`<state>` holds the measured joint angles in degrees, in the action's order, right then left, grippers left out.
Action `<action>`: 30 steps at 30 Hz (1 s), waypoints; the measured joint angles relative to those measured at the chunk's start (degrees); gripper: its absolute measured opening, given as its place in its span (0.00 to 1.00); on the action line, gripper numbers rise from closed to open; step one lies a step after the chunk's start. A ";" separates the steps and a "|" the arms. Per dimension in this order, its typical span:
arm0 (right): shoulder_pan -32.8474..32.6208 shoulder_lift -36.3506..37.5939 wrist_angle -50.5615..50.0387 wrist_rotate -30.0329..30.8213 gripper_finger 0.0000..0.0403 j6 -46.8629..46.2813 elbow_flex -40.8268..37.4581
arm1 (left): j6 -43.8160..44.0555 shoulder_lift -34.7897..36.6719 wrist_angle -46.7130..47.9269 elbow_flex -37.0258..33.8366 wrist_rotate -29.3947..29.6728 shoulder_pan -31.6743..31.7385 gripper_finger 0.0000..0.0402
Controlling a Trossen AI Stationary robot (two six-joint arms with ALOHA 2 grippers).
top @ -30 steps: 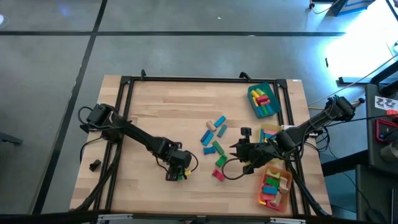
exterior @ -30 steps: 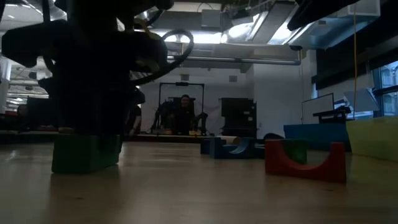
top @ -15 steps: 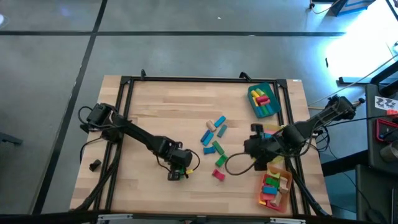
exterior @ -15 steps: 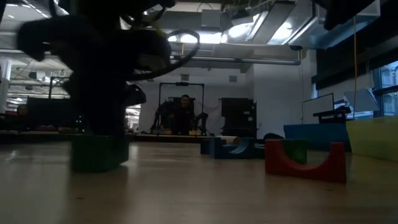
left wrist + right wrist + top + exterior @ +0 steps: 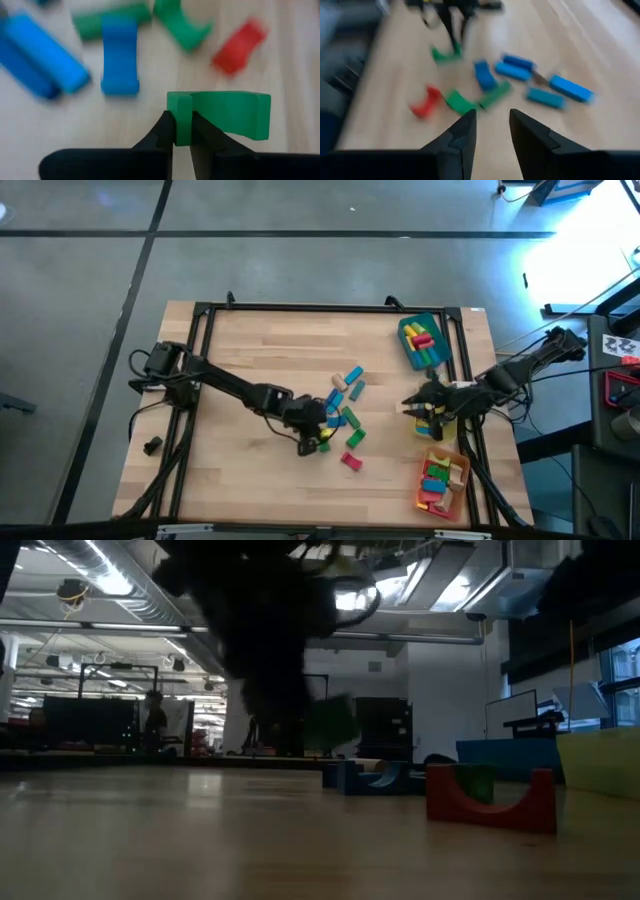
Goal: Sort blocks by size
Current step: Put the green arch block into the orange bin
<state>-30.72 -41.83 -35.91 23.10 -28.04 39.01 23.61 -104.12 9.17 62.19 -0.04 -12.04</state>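
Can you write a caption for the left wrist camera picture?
Left gripper pinching a green arch block above scattered blue, green and red blocks.

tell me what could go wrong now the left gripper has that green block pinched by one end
1. The left gripper holds the green arch-shaped wooden block only by one thin leg, most of it sticking out sideways, so it may twist or slip free.
2. In the high view this gripper is right beside the loose blue and green wooden blocks, so a low carry could knock them.
3. The right gripper hovers near the same cluster, so the arms could crowd each other.
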 joint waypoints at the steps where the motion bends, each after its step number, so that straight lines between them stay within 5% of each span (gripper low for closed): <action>1: 0.00 1.60 6.14 -0.41 0.30 -0.26 -3.37 | -0.14 0.00 -2.34 0.00 -0.01 0.50 0.05; 8: 0.00 4.06 36.75 -1.70 0.30 -0.30 -18.75 | -9.47 0.00 -20.53 0.00 -0.05 3.50 0.05; 20: 0.00 -2.25 48.15 9.39 0.30 -19.17 -21.01 | -27.17 0.00 -35.60 0.02 11.63 3.76 0.05; 30: 0.88 -8.40 60.46 13.24 0.30 -21.87 -20.94 | -28.68 0.00 -35.80 0.02 13.82 4.67 0.05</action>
<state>-29.84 -50.23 24.55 36.33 -49.91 18.06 -5.07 -104.12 -26.63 62.22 13.78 -7.38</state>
